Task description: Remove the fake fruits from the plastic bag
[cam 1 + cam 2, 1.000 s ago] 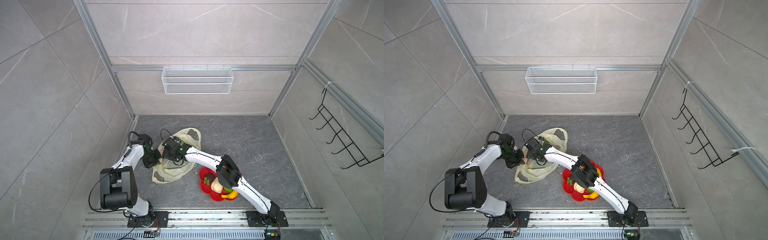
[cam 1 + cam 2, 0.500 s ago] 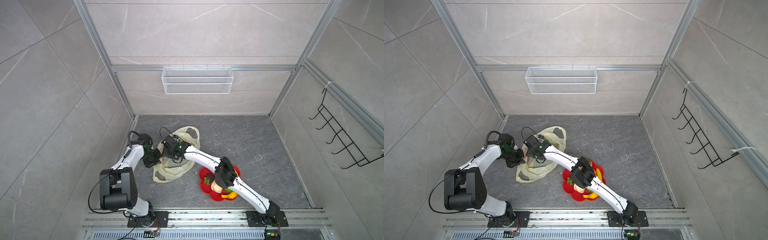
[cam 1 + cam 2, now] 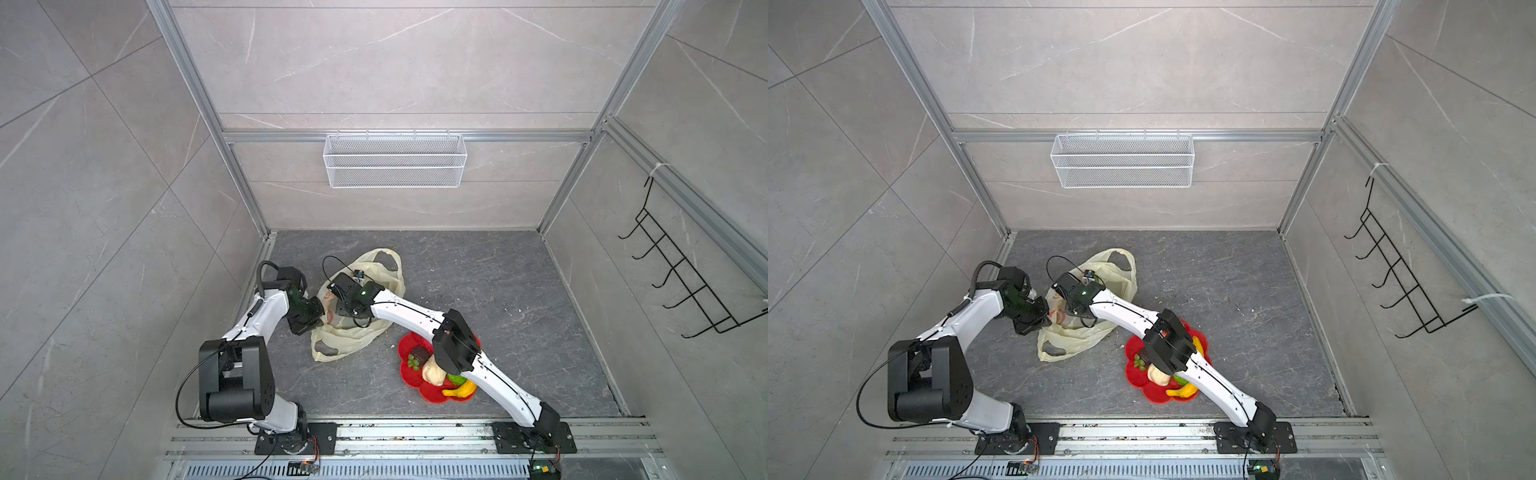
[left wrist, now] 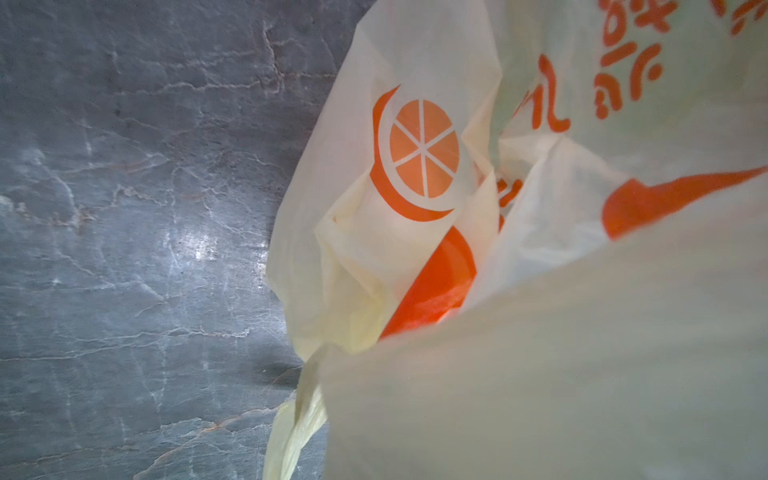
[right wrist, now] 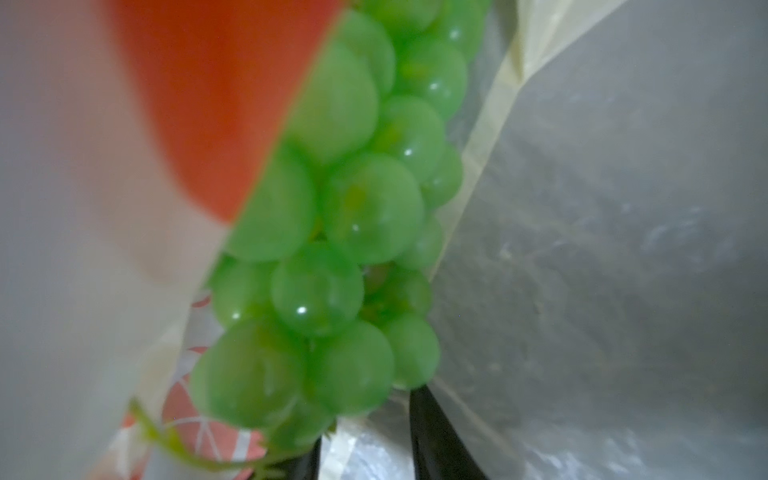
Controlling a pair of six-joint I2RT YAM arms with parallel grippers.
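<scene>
grape bunch (image 5: 332, 232) in the plastic bag (image 3: 353, 338); plate (image 3: 432, 395) right of bag

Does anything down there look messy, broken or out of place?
Only small things: white specks lie scattered on the grey floor beside the plastic bag, which lies crumpled. What they are, I cannot tell.

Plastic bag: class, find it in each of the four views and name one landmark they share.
Top view: plastic bag on floor, left of centre.
Top view: same spot, left of the red plate.
Left wrist: close up, beside floor.
Right wrist: surrounds the green grape bunch.
Landmark: its orange print, seen at both wrists, faint from above.
</scene>
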